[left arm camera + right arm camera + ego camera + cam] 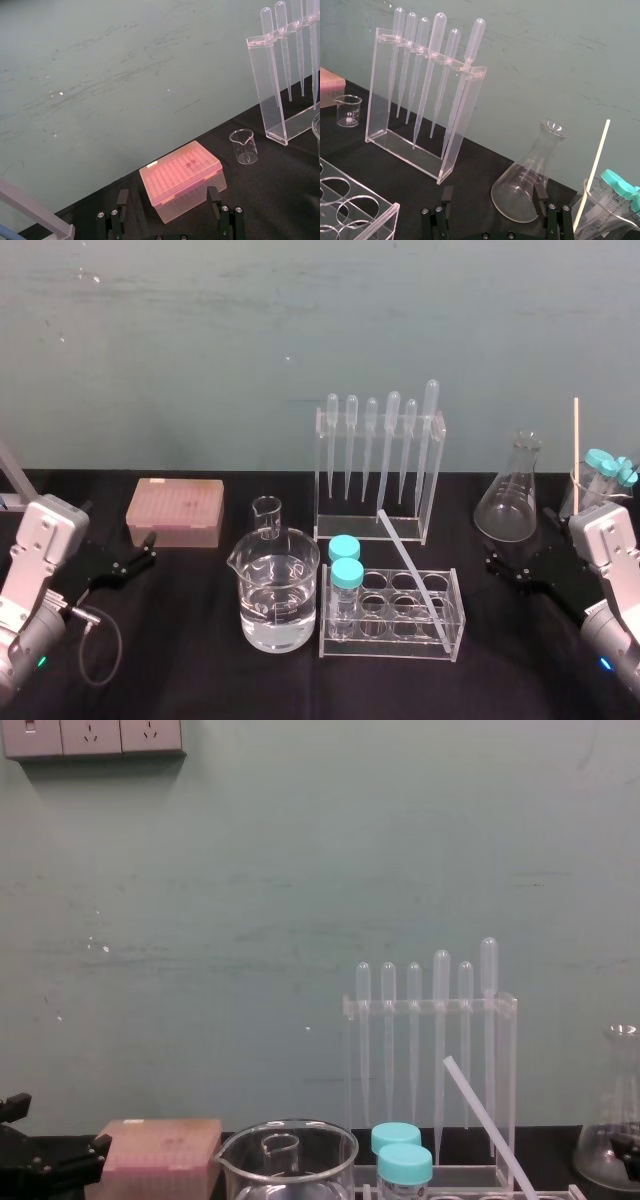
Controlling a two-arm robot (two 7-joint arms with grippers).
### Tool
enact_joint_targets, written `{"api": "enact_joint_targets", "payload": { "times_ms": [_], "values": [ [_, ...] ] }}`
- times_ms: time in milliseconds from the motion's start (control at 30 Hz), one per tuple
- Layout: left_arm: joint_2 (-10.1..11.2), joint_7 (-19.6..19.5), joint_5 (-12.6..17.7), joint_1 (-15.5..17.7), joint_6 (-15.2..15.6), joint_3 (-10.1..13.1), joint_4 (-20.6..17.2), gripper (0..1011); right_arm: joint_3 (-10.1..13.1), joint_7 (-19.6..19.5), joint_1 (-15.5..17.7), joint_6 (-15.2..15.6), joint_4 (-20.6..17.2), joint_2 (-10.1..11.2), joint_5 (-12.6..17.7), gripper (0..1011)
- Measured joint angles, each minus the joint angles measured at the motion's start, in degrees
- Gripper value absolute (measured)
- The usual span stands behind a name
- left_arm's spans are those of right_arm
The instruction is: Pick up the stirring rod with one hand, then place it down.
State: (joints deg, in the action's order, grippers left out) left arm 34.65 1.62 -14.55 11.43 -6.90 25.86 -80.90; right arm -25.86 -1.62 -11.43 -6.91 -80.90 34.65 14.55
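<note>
The stirring rod stands tilted in the clear test-tube rack at table centre. Its lower end sits in a front well near the rack's right end, and its upper end slants back and left toward the pipette stand just behind. The left gripper sits low at the table's left, facing the pink tip box, jaws spread and holding nothing. The right gripper sits low at the right, facing the conical flask, likewise spread and empty, well apart from the rod.
</note>
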Motion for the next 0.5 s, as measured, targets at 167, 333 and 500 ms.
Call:
{"api": "enact_joint_targets", "payload": {
  "times_ms": [167, 333, 500],
  "values": [
    [0.00, 0.00, 0.00, 0.00, 0.00, 0.00, 0.00, 1000, 0.20, -0.38, 0.12, 0.04, 0.00, -0.11, -0.51, 1003],
    [0.00, 0.00, 0.00, 0.00, 0.00, 0.00, 0.00, 1000, 1.69, -1.76, 1.08, -1.64, -1.03, -0.53, -1.80, 1003],
    [0.00, 0.00, 0.00, 0.00, 0.00, 0.00, 0.00, 1000, 2.38, -1.23, 2.12, -7.46, -3.12, 0.07, -3.40, 1003]
  ]
}}
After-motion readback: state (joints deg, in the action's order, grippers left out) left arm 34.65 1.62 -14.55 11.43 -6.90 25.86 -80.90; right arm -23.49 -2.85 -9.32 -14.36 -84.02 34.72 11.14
